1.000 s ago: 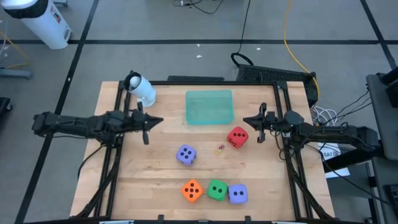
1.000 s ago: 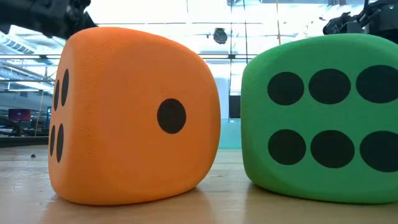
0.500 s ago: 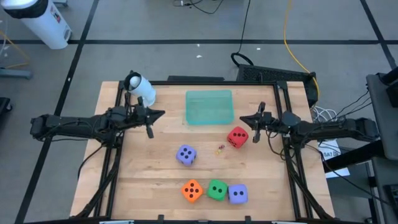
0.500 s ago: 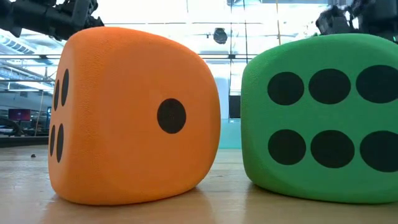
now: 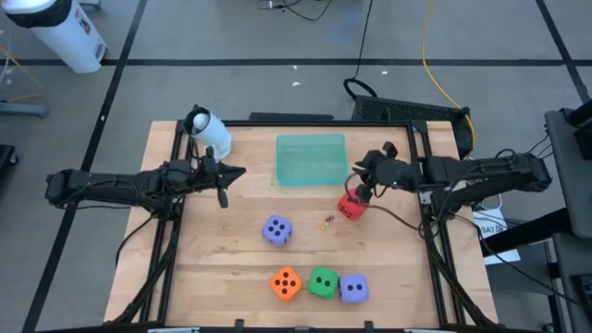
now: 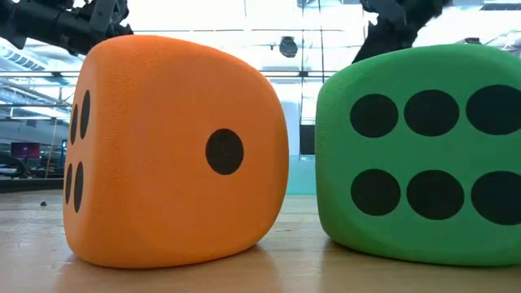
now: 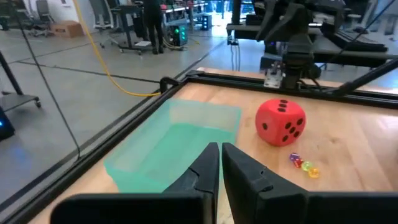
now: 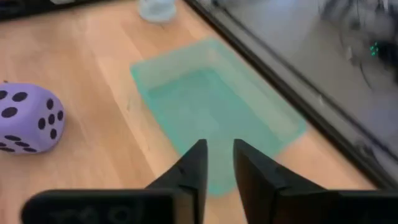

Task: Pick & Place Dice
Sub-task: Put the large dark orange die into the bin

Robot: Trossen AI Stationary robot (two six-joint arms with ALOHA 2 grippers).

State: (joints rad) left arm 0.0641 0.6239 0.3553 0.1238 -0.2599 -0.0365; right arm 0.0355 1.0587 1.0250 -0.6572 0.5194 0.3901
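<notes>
The right gripper [image 5: 362, 181], fingers a bit apart & holding nothing, hangs over the red die [image 5: 351, 205], at 5 o'clock from the tray [image 5: 312, 159], prob. to grab it; left gripper [image 5: 222, 174] waits, nearly shut.

A robotics lab: a wooden table [image 5: 231, 268] is sitting on a taped concrete floor, cables [image 5: 430, 55] trailing, equipment racks [image 7: 155, 25] standing beyond.
</notes>
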